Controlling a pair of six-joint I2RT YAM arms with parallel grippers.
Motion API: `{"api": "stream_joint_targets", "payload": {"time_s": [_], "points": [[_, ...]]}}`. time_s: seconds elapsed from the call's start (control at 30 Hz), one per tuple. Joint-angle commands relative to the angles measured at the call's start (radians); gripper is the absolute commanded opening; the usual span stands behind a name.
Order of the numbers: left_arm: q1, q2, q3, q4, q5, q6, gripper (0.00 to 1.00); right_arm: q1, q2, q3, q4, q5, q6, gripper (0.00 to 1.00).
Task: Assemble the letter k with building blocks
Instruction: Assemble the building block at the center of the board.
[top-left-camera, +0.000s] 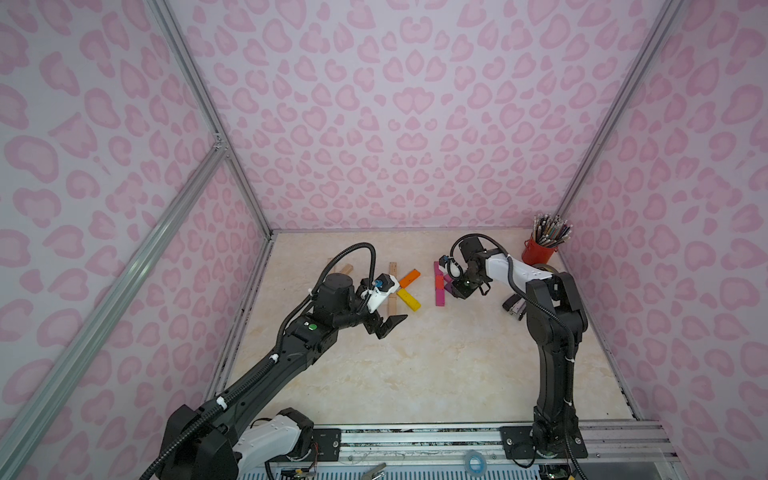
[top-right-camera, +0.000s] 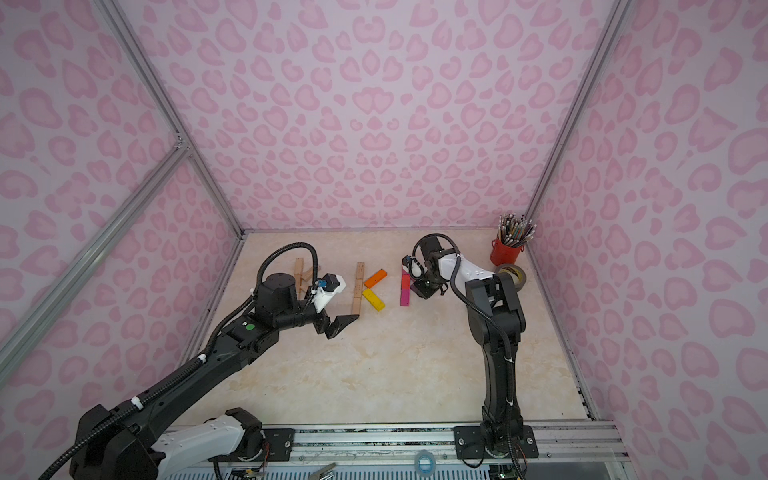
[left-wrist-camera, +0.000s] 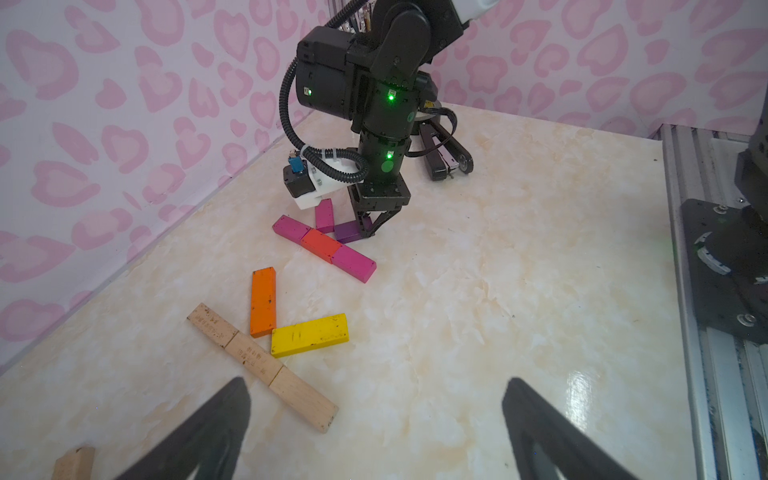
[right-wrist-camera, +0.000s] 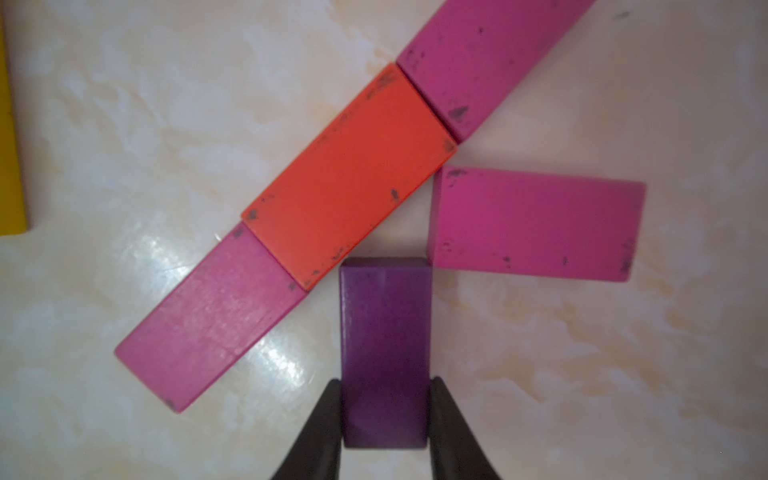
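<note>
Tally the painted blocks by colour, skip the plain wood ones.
magenta blocks: 3
red block: 1
purple block: 1
orange block: 1
yellow block: 1
Total: 7 painted blocks in view

table (top-left-camera: 436, 374) front open, blocks (top-left-camera: 409, 300) crowd rear

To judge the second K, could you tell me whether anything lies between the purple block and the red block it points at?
Nothing visible does: the purple block, between the right gripper's jaws, has its end at the edge of the red block. The separate magenta block lies beside it, not between them.
</note>
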Motion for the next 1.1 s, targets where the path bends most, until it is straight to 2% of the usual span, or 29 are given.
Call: {"api": "stream_joint_targets", "payload": {"time_s": [0.0,0.5,0.63,0.93,1.0,1.07], "points": [[0.002,0.002,0.012,0.004,0.001,0.004,0.97,0.002,0.012,0.004,-0.020,-0.009,0.007,0.34],[0.004,0.002,0.015,0.004,0.001,0.003,0.97,0.002,0.006,0.008,-0.019,-0.010,0.010,0.35],[0.004,0.002,0.015,0.004,0.001,0.002,0.97,0.002,-0.017,0.002,-0.018,-0.004,0.010,0.40],[0.005,-0.001,0.012,0.014,-0.013,-0.006,0.97,-0.009,-0.174,-0.104,0.082,0.007,0.068,0.62],[0.008,0.000,0.011,0.017,-0.010,-0.011,0.97,0.000,-0.186,-0.110,0.103,0.038,0.121,0.63],[0.012,0.000,0.013,0.021,-0.009,-0.015,0.97,0.019,-0.173,-0.080,0.102,0.098,0.254,0.64]]}}
